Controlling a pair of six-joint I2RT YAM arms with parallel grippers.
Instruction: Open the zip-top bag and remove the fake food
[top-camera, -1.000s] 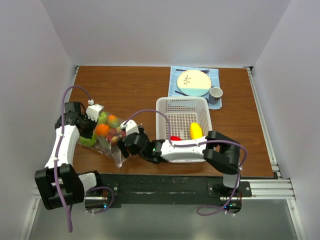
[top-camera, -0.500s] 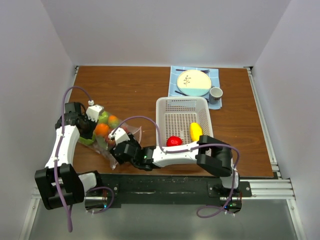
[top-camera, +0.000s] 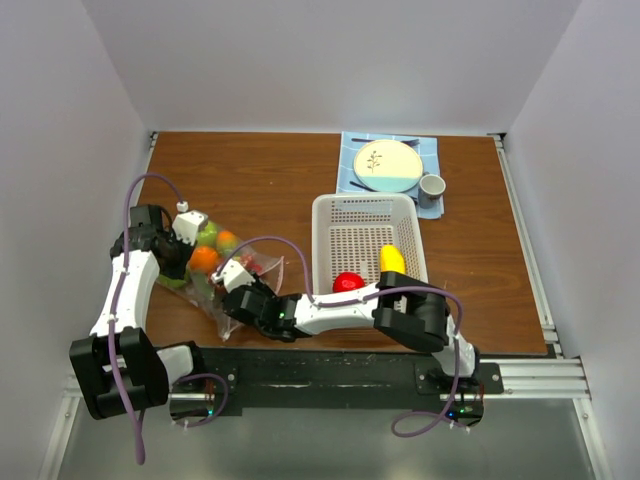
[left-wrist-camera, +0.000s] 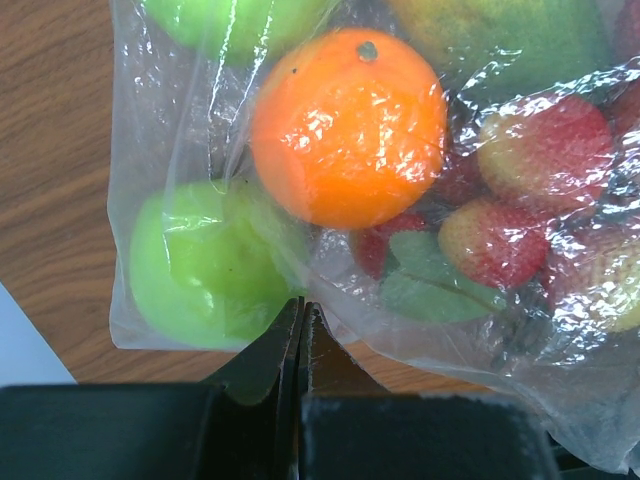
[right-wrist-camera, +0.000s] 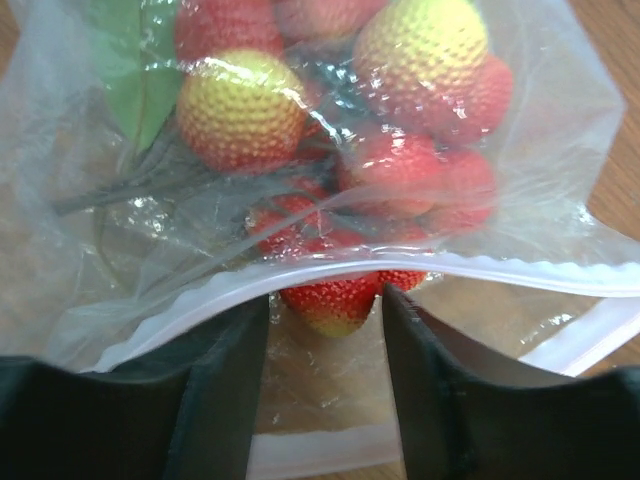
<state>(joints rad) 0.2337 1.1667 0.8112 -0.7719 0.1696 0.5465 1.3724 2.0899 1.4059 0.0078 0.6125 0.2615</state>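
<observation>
The clear zip-top bag (top-camera: 222, 272) lies on the table's left side. It holds fake food: an orange (left-wrist-camera: 350, 125), a green apple (left-wrist-camera: 205, 265) and several strawberries (right-wrist-camera: 240, 110). My left gripper (left-wrist-camera: 301, 308) is shut, pinching the film at the bag's closed end (top-camera: 183, 255). My right gripper (right-wrist-camera: 325, 304) is at the open mouth. Its jaws are open and narrow, one on each side of a red strawberry (right-wrist-camera: 332, 295) that pokes out under the white zip strip (right-wrist-camera: 480, 270). The right finger touches it and the left stands a sliver off.
A white perforated basket (top-camera: 320, 225) stands right of the bag. It holds a red fruit (top-camera: 347, 282) and a yellow lemon (top-camera: 392, 260). A plate (top-camera: 388, 165) and a cup (top-camera: 432, 186) rest on a blue cloth at the back right.
My right arm shifted slightly left at the bag's mouth, and its jaws narrowed around the strawberry. The red fruit now shows in the basket. The left arm held still.
</observation>
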